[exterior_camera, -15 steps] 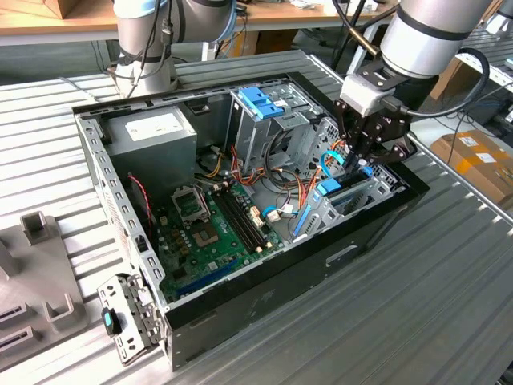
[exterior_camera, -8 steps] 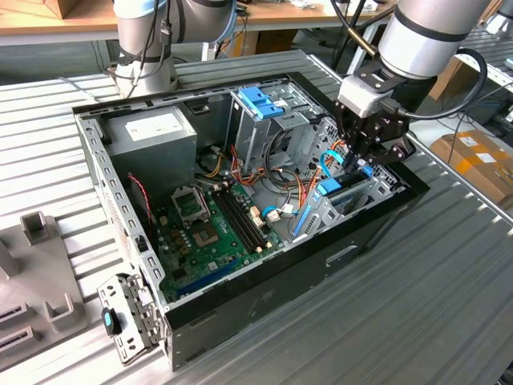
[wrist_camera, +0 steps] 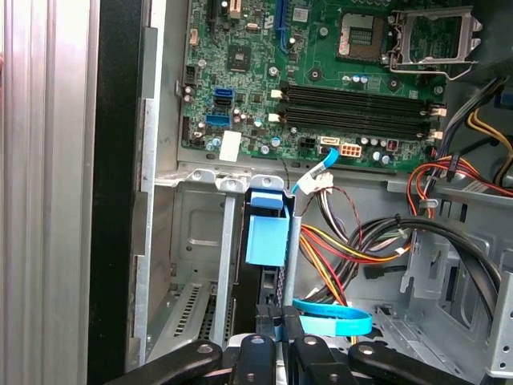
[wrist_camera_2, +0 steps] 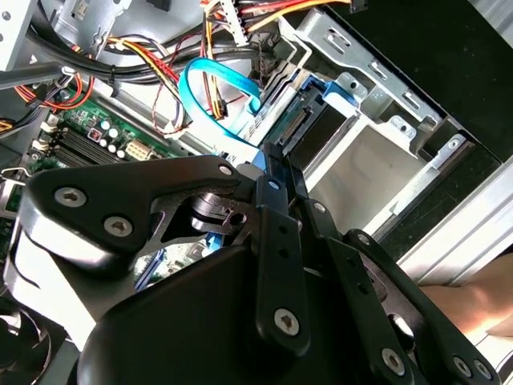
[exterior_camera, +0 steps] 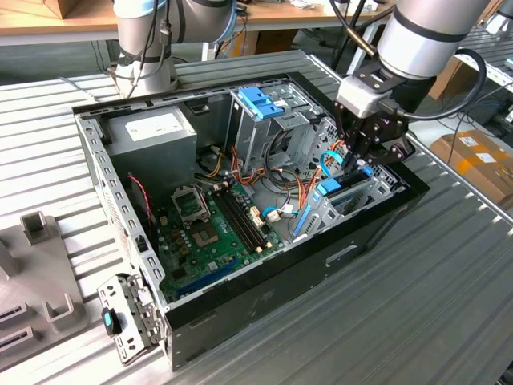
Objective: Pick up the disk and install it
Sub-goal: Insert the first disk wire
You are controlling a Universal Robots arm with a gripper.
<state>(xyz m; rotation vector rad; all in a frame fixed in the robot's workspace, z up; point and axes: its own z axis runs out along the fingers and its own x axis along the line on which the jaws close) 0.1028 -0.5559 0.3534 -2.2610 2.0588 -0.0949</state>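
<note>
You had the black two-finger gripper (exterior_camera: 358,160) lowered into the open black computer case (exterior_camera: 240,313), at its end on the exterior view's right, above the grey sheet-metal drive bay (exterior_camera: 386,184). Its fingers (wrist_camera: 258,353) were drawn narrow, pinching the edge of the flat grey-metal disk (exterior_camera: 341,192), which was framed by a light-blue plastic carrier. The disk stood on edge inside that bay, its blue end tab (wrist_camera: 267,233) nearer the green motherboard (wrist_camera: 321,80). A thin blue ribbon cable (wrist_camera: 333,323) curled just beside the gripper.
</note>
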